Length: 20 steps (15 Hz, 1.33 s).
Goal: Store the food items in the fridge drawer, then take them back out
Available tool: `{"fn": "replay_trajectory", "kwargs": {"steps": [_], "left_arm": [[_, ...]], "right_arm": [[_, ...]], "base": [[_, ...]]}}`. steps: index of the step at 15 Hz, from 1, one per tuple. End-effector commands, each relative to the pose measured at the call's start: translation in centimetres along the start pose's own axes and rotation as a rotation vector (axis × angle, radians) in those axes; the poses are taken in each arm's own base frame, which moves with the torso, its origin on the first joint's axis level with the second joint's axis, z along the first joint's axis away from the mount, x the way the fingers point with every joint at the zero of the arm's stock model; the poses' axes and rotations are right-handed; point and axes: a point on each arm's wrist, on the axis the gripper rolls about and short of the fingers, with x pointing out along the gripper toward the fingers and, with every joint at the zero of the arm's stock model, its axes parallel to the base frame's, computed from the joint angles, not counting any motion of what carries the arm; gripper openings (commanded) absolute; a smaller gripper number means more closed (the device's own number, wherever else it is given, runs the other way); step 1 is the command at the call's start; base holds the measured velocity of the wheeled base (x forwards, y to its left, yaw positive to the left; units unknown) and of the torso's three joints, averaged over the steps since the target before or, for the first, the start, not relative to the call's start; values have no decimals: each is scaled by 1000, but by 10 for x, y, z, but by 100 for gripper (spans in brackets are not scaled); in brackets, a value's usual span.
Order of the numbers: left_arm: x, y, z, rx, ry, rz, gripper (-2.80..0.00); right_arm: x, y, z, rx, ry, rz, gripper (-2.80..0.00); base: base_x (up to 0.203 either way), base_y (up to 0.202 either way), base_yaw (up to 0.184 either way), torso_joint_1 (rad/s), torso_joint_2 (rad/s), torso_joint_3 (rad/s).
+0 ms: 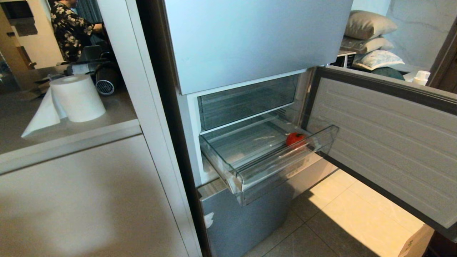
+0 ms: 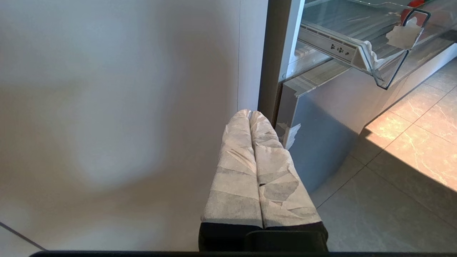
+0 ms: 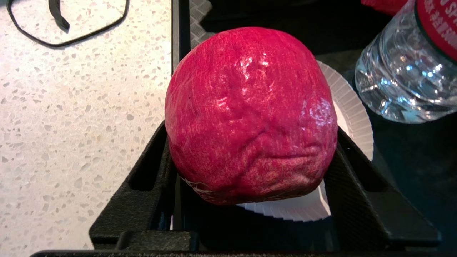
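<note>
In the right wrist view, a big wrinkled red food item (image 3: 250,107) rests on a white paper plate (image 3: 355,110). My right gripper (image 3: 251,142) has its black fingers pressed against both sides of it. This gripper does not show in the head view. The fridge drawer (image 1: 275,166) stands pulled out, and one small red food item (image 1: 295,139) lies at its front right. My left gripper (image 2: 250,116), wrapped in white tape, hangs shut and empty low beside the fridge, below the drawer (image 2: 357,43).
The fridge door (image 1: 385,142) stands open on the right over the tiled floor. A clear water bottle (image 3: 403,71) stands close beside the plate, next to a speckled counter (image 3: 82,125). A paper towel roll (image 1: 76,98) sits on the left counter, and a person (image 1: 69,28) stands behind it.
</note>
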Motion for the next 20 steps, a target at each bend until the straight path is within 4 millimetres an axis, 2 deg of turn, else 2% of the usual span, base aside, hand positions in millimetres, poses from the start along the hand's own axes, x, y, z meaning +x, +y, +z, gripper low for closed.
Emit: {"fn": "replay_trajectory", "kwargs": {"steps": [1,6,9,13,15,16,18,20], "left_arm": [[0,0,0,0,2,0,-280],[0,0,0,0,2,0,-280],[0,0,0,0,2,0,-280],[0,0,0,0,2,0,-280],[0,0,0,0,2,0,-280],[0,0,0,0,2,0,-280],[0,0,0,0,2,0,-280],[0,0,0,1,2,0,-280]], "right_arm": [[-2,0,-1,11,18,1,-280],[-44,1,29,30,-23,11,-280],[-103,2,66,30,-126,12,-280],[-166,-2,81,34,-201,-2,-280],[-193,-4,94,36,-274,-19,-280],[-207,-7,105,36,-325,-40,-280],[-231,-11,139,47,-462,-70,-280],[-266,-7,172,51,-614,-66,-280]], "base": [[0,0,0,0,0,0],[0,0,0,0,0,0],[0,0,0,0,0,0],[0,0,0,0,0,0],[0,0,0,0,0,0],[0,0,0,0,0,0],[0,0,0,0,0,0],[0,0,0,0,0,0]]}}
